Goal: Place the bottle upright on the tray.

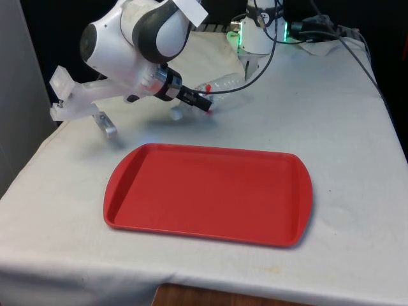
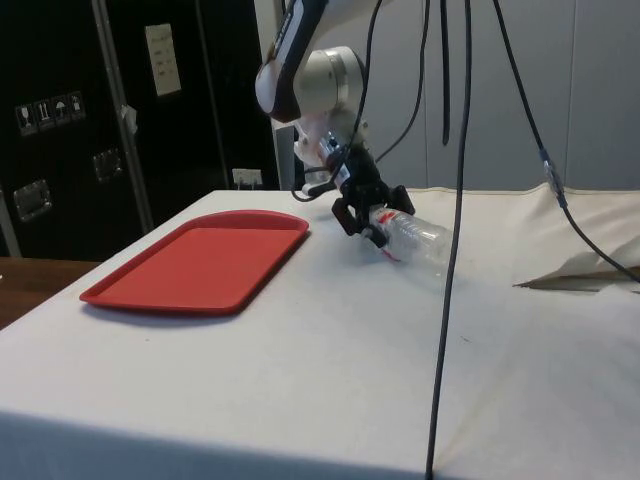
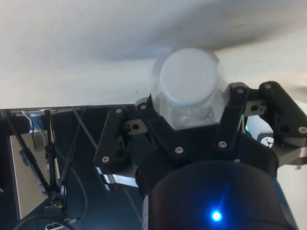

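Observation:
A clear plastic bottle (image 1: 224, 83) with a pale cap and a red mark near its neck lies on its side on the white cloth, beyond the far edge of the red tray (image 1: 210, 191). My gripper (image 1: 204, 104) reaches in low at the bottle's cap end. From the side, the gripper (image 2: 366, 226) holds the neck end of the bottle (image 2: 418, 238), whose body rests on the cloth. In the wrist view the bottle (image 3: 189, 81) sits cap-on between the fingers (image 3: 235, 112), which press against its sides. The tray (image 2: 200, 265) has nothing on it.
Black cables (image 2: 465, 150) hang from the arm down past the bottle. A rumpled fold of cloth (image 1: 213, 51) lies behind the bottle at the table's far end. The table edge (image 1: 38, 150) runs well away from the tray on the front view's left.

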`<move>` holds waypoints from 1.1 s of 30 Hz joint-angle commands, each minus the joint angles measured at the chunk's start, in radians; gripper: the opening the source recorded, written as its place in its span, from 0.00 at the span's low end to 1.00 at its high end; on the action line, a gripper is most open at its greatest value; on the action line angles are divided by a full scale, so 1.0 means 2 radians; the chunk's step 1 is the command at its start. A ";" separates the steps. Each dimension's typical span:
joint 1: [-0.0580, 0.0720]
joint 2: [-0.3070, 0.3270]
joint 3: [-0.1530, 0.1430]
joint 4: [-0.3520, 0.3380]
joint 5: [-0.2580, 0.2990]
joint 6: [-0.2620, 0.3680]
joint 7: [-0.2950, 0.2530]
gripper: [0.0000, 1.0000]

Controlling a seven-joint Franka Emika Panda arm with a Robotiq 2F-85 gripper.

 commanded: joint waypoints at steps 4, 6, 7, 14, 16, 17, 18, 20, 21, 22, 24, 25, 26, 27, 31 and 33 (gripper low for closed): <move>-0.001 0.003 0.001 0.003 0.002 0.001 0.000 0.34; -0.001 0.003 0.001 0.003 0.002 0.001 0.000 0.33; -0.001 0.003 0.001 0.003 0.001 0.000 0.001 0.33; 0.001 -0.002 -0.003 0.003 0.000 -0.007 0.000 0.33; 0.004 -0.009 -0.007 0.002 -0.002 -0.013 0.003 0.33; 0.005 -0.011 -0.010 0.002 -0.002 -0.015 0.004 0.33; 0.006 -0.012 -0.011 0.002 -0.002 -0.017 0.004 0.33; 0.008 -0.016 -0.014 0.002 -0.003 -0.022 0.005 0.33; 0.008 -0.019 -0.015 0.002 -0.003 -0.024 0.005 0.33; 0.010 -0.022 -0.018 0.002 -0.004 -0.028 0.006 0.33; 0.008 -0.021 -0.017 0.003 -0.003 -0.030 0.005 0.33; 0.011 -0.026 -0.019 0.001 -0.005 -0.031 0.007 0.33; 0.011 -0.028 -0.021 0.001 -0.005 -0.034 0.008 0.33; 0.012 -0.030 -0.021 0.001 -0.005 -0.035 0.009 0.33; 0.012 -0.034 -0.023 0.003 -0.004 -0.044 0.010 0.33; 0.015 -0.041 -0.026 0.002 -0.006 -0.048 0.014 0.33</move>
